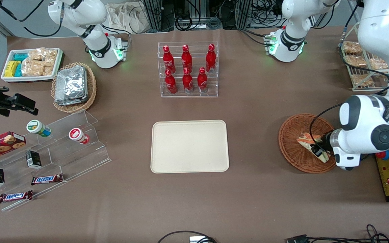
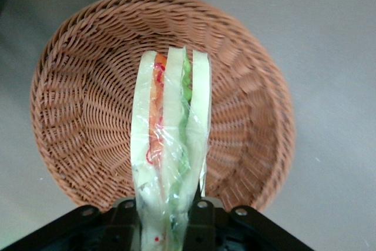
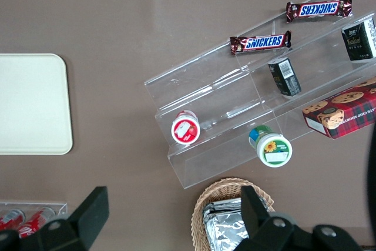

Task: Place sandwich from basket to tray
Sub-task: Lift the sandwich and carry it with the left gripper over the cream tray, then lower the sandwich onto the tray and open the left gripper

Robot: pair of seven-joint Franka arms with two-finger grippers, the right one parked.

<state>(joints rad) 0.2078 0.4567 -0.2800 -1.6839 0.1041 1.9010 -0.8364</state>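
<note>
The reddish-brown wicker basket [image 1: 294,145] sits on the table [image 1: 255,108] toward my working end, well apart from the cream tray [image 1: 189,146], which lies bare. My tool [image 1: 320,148] hangs over the basket, its fingers [image 2: 202,218] narrowed onto the clear-wrapped wedge sandwich [image 2: 170,145], gripping its pale bread sides; the sandwich is over the basket's bowl.

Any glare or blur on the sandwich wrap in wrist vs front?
Left wrist view: sharp; the film on the sandwich shows faint glints, filling layers readable, the basket weave crisp and evenly lit. Front view: sandwich partly hidden by the gripper and wrist; no wrap glare discernible.
</note>
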